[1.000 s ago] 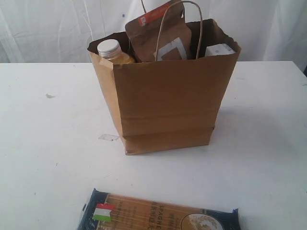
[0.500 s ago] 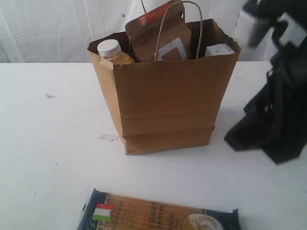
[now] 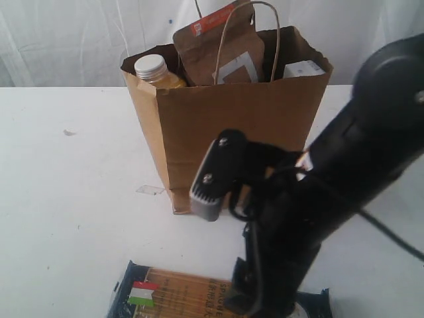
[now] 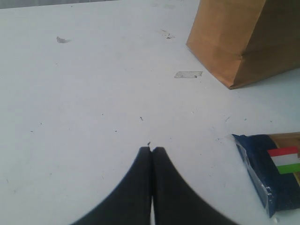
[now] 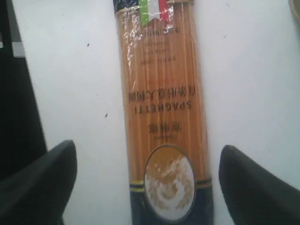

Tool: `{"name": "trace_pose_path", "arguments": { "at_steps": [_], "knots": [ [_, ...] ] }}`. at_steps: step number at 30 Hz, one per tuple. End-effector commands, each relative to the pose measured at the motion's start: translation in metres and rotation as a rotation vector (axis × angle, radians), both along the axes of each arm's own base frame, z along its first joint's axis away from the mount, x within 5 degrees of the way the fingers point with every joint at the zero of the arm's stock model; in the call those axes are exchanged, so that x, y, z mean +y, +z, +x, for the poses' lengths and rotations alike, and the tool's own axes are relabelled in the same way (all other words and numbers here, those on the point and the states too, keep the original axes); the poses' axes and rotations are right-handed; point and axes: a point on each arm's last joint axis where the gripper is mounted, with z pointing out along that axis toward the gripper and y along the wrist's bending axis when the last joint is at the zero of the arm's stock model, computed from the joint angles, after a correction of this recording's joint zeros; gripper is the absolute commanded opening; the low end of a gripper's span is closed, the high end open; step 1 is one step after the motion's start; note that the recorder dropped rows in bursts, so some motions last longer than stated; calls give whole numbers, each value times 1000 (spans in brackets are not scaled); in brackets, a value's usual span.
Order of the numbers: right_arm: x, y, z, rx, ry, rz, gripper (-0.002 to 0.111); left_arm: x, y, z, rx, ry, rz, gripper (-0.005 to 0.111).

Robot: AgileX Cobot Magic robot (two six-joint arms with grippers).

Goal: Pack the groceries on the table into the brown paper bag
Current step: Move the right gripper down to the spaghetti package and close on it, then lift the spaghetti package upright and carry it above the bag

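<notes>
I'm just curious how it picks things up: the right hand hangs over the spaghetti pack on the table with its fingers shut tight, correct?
Not quite. The right hand does hang over the spaghetti pack on the table, but its fingers are spread wide open, one on each side of the pack, as the right wrist view shows.

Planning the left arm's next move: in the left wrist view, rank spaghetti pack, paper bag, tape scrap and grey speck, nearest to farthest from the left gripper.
1. spaghetti pack, flat on the table beside the shut left gripper.
2. paper bag, near corner, and tape scrap by it: too close to call.
3. grey speck, far out on the table.
</notes>
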Motion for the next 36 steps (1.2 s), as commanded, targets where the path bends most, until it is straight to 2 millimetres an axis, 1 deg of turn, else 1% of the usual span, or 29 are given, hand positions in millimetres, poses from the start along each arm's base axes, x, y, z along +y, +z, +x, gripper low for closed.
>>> {"name": "trace_pose_path", "arguments": {
  "at_steps": [1,2,3,4,5,6,7,11,13,16,17,21,22,23,24,28,30,33,36],
  "knots": [
    [34,-41,10,-66,81,-49,78,0,-1,0,2,7,-12,0],
    [39,-49,10,-63,98,-62,78,0,-1,0,2,7,-12,0],
    [49,-64,9,-58,130,-80,78,0,-1,0,2,7,-12,0],
    [53,-69,8,-56,138,-85,78,0,-1,0,2,7,-12,0],
    [62,-80,8,-52,158,-100,78,0,-1,0,2,7,-12,0],
    [65,-84,9,-52,164,-106,78,0,-1,0,2,7,-12,0],
    [72,-92,12,-60,177,-118,78,0,-1,0,2,7,-12,0],
    [89,-106,23,-65,180,-128,81,0,-1,0,2,7,-12,0],
    [93,-113,27,-61,179,-134,82,0,-1,0,2,7,-12,0],
    [99,-123,26,-56,187,-145,82,0,-1,0,2,7,-12,0],
    [101,-130,22,-36,200,-162,82,0,-1,0,2,7,-12,0],
    [103,-145,16,5,207,-205,80,0,-1,0,2,7,-12,0],
    [103,-146,16,15,191,-210,76,0,-1,0,2,7,-12,0],
    [102,-151,16,29,163,-223,62,0,-1,0,2,7,-12,0],
    [102,-152,16,31,154,-228,53,0,-1,0,2,7,-12,0],
    [102,-150,16,36,134,-228,2,0,-1,0,2,7,-12,0],
    [102,-148,16,39,117,-223,0,0,-1,0,2,7,-12,0],
    [102,-137,16,37,63,-197,0,0,-1,0,2,7,-12,0],
    [102,-110,17,-2,16,-123,0,0,-1,0,2,7,-12,0]
  ]
}}
